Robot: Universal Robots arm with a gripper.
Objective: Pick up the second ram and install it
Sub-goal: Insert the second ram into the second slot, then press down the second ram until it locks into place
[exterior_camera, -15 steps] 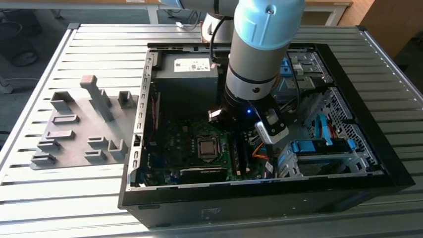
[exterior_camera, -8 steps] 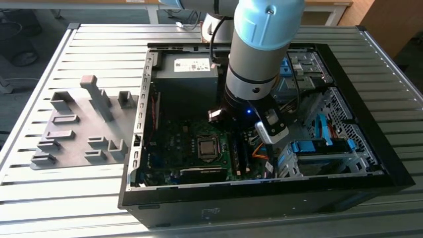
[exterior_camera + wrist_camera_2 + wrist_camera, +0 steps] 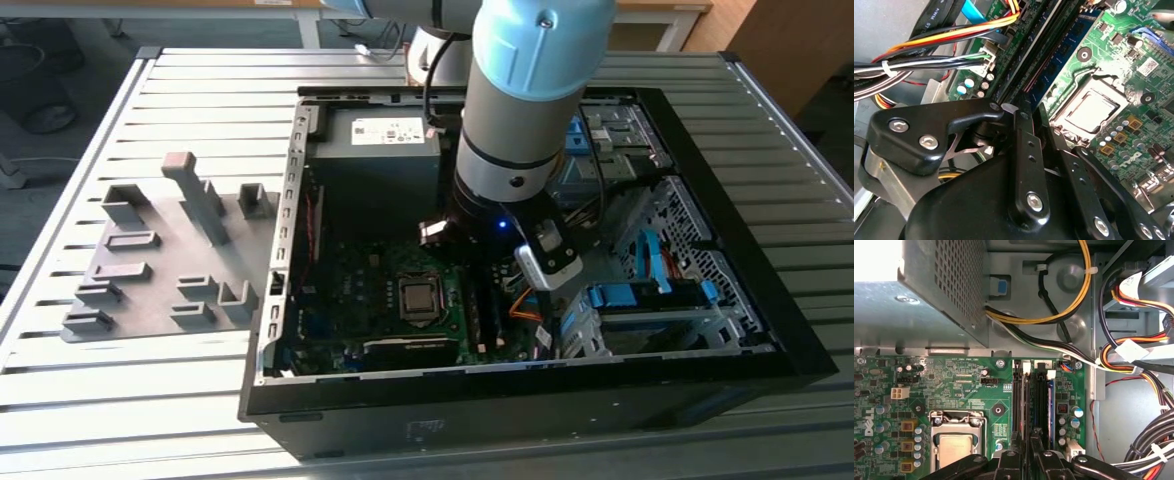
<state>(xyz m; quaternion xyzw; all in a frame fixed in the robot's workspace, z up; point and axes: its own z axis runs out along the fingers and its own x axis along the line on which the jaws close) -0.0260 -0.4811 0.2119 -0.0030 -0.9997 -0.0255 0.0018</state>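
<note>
The ram [image 3: 1072,50], thin, light, stiff and likely fragile, stands edge-up on the motherboard [image 3: 1134,45], best pinched along its top edge; whether the fingers [image 3: 1024,150] grip it, I cannot tell.

The second ram [image 3: 1050,410] stands on edge in a black motherboard slot [image 3: 1041,405] (blue-green board).

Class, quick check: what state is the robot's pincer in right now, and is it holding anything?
Pincer: down over the motherboard's memory slots, fingers close together; whether it grips the second ram cannot be told.
</note>
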